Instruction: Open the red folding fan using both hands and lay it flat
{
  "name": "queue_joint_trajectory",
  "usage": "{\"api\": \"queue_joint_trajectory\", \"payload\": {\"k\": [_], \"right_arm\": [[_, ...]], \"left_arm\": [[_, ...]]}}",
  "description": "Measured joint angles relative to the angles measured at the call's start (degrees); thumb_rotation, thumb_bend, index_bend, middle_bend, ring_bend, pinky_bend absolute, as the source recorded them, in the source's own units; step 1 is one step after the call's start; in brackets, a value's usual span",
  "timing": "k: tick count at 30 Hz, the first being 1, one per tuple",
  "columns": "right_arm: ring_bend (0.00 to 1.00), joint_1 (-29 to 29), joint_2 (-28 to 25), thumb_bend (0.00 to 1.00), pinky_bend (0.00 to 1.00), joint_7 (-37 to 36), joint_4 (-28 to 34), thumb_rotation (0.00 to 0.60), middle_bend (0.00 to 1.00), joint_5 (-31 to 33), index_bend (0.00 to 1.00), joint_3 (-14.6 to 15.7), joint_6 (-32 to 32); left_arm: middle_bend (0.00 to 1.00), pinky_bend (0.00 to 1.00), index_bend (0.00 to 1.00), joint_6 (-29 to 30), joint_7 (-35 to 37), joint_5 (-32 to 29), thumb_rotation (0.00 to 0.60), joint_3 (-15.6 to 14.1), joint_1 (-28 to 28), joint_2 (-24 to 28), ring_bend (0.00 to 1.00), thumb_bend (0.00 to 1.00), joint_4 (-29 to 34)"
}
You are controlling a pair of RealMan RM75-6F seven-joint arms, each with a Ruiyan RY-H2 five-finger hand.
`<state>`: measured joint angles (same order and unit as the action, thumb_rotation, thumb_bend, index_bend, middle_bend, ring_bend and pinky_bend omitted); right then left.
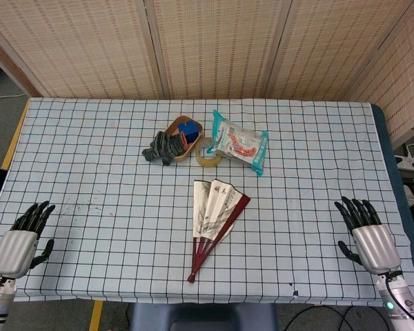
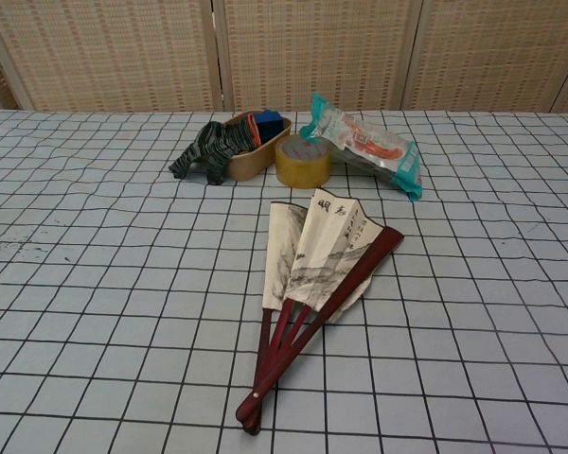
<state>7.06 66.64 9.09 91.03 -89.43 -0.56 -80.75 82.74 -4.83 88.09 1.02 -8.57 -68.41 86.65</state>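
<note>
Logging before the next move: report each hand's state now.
Left hand: open, holding nothing, held above the table with fingers apart.
Right hand: open, holding nothing, fingers apart, away from the red folding fan.

Bright, even light; soft shadows, both views sharp.

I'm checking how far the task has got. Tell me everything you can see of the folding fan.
The folding fan lies flat on the checked tablecloth, near the front middle. It is only partly open, a narrow wedge. Dark red ribs and guards meet at a pivot pointing toward the robot. The pale paper leaf carries an ink landscape and dark characters. Nothing touches it: the left hand and right hand hover far off at the table's sides.
</note>
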Motion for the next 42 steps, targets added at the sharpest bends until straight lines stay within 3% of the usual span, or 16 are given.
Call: {"api": "queue_joint_trajectory", "payload": {"k": [9,13,17,23,27,38,42], "right_arm": [[0.00,1.2,2.7,0.24,0.00,-0.2,-2.2,0.600,0.00,-3.0,0.00,0.1,-0.1],[0.00,4.4,5.8,0.24,0.00,0.6,-4.1,0.600,0.00,-7.5,0.14,0.1,1.4],[0.00,9.9,9.3,0.24,0.00,3.5,-4.5,0.600,0.00,-9.6,0.24,-0.5,7.8],[0.00,18.6,18.1,0.24,0.00,10.2,-6.0,0.600,0.00,-8.9,0.25,-3.1,19.6],[0.00,22.4,24.3,0.24,0.00,13.6,-9.0,0.600,0.00,-6.6,0.26,-4.5,24.0],[0.00,25.9,34.9,0.24,0.00,13.7,-21.0,0.600,0.00,-5.0,0.39,-5.4,22.5],[0.00,27.0,37.2,0.24,0.00,12.5,-24.2,0.600,0.00,-4.0,0.39,-5.4,22.6]], "left_arm": [[0.00,0.20,0.00,0.2,0.1,0.6,0.600,-0.1,-0.1,-0.5,0.00,0.47,-0.3],[0.00,0.21,0.00,-0.7,0.0,-0.1,0.600,0.1,-0.5,-0.8,0.00,0.47,-0.6],[0.00,0.21,0.00,-1.6,0.3,-0.7,0.600,0.3,-0.9,-1.0,0.00,0.46,-0.6],[0.00,0.21,0.00,-2.7,0.2,-1.3,0.600,0.2,-1.2,-1.1,0.00,0.45,-0.7],[0.00,0.21,0.00,-3.6,0.2,-2.3,0.600,0.4,-1.4,-1.1,0.00,0.45,-1.1],[0.00,0.21,0.00,-4.6,0.6,-2.9,0.600,0.3,-1.7,-0.9,0.00,0.45,-1.1],[0.00,0.22,0.00,-4.9,0.5,-3.4,0.600,0.4,-1.8,-0.9,0.00,0.45,-1.2]]}}
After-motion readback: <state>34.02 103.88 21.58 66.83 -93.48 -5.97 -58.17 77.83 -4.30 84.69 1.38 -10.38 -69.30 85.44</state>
